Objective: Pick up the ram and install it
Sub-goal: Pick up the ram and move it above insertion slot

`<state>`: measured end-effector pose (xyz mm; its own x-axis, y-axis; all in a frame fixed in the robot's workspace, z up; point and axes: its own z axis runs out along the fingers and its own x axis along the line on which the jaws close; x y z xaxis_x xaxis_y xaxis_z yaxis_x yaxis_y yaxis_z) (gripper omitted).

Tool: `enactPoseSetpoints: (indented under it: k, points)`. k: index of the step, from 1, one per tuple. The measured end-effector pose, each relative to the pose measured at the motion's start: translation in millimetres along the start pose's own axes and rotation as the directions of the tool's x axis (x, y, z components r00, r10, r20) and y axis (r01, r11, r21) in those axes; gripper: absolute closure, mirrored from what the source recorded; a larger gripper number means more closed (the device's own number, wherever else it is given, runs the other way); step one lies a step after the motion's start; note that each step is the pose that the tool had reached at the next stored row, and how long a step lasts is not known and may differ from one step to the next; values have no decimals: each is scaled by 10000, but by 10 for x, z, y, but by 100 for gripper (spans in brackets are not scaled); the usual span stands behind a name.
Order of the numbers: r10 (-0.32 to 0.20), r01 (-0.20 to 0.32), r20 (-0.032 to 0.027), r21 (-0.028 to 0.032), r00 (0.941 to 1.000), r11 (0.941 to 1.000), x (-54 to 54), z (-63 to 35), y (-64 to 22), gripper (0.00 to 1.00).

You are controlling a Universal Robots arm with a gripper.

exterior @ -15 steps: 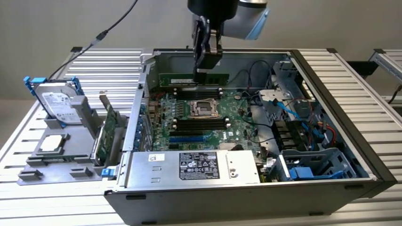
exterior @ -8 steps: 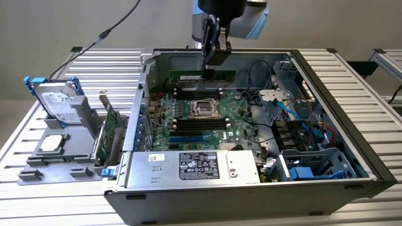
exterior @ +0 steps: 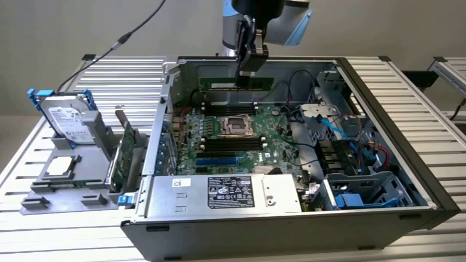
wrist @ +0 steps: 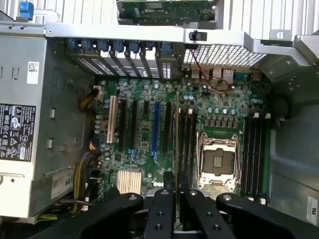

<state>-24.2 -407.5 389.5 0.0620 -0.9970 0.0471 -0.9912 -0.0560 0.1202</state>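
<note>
Gripper (exterior: 246,81) (wrist: 176,180), one of it on the single arm, hangs over the far end of the open case (exterior: 291,234) (wrist: 294,164). Its two fingers (wrist: 164,199) are clamped on the ram (exterior: 218,84) (wrist: 176,129). That one stick is held level and on edge above the inside of the case, clear of the board. From the wrist it shows as a thin edge running out between the fingers.

Inside the case lies one green motherboard (exterior: 218,155) (wrist: 144,134) with one bare CPU socket (exterior: 237,125) (wrist: 218,160). Two banks of black memory slots flank it, one on each side; the exact slot count per bank is hard to make out. One silver power supply (exterior: 226,192) (wrist: 20,124) with a printed label fills the near end of the case.

Outside the case, on the exterior view's left, one grey holder (exterior: 43,199) carries three parts. They are one hard drive (exterior: 67,121) with blue rails, upright; one wide green expansion card (exterior: 125,158) (wrist: 167,11), on edge just beside the case wall; and one square processor chip (exterior: 60,165), lying flat.

Case and holder both rest on a table (exterior: 73,234) of ribbed aluminium slats. Beyond the case is a plain pale wall (exterior: 73,27), and one black cable (exterior: 138,27) slants down across it.
</note>
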Motion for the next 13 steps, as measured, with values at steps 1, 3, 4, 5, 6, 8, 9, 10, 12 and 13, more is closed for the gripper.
enactPoseSetpoints:
  k: [1,3,4,5,6,8,9,10,12,13]
  points:
    - [9,-9,0,0,10000,10000,-9,4,-7,86]
    - [54,-54,5,-3,10000,10000,-21,14,-18,86]
    - [85,-85,11,-4,10000,10000,-25,21,-22,86]
    - [117,-117,14,-6,9999,9999,-30,27,-26,86]
    - [143,-143,16,-7,9999,9999,-36,35,-29,86]
    - [186,-186,21,-9,9998,9998,-53,55,-35,86]
    - [206,-206,24,-10,9998,9998,-64,66,-38,86]
    - [221,-221,27,-11,9998,9998,-76,78,-41,86]
    - [243,-243,30,-12,9997,9997,-105,98,-45,86]
    - [252,-252,30,-13,9997,9997,-121,106,-47,86]
